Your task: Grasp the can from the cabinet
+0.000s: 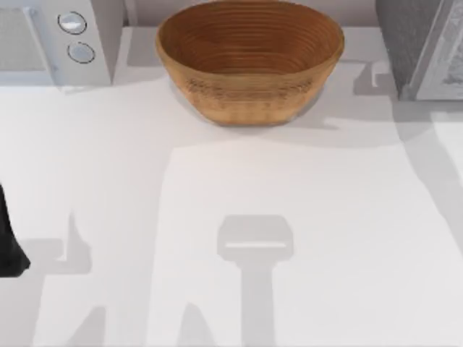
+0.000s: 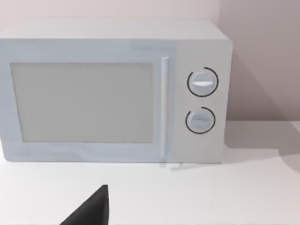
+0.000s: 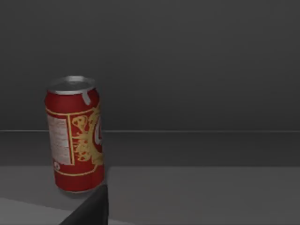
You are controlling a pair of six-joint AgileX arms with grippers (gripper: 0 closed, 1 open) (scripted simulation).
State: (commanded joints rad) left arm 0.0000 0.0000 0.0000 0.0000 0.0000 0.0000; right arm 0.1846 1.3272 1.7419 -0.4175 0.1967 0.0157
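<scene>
Red can [image 3: 75, 134]: upright on the dark cabinet shelf [image 3: 197, 187], ahead of the right gripper [image 3: 91, 208], not yet touching. Jaw state: cannot tell. Approach level, centre the fingers around the can body, then close. Left arm [image 1: 11, 242]: parked facing the microwave [image 2: 112, 91].

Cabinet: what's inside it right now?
A red can stands upright on the dark cabinet floor. Whatever is behind the can is hidden.

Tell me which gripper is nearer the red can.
Right. The right gripper faces the upright red can inside the dark cabinet; the left gripper faces the white microwave.
</scene>
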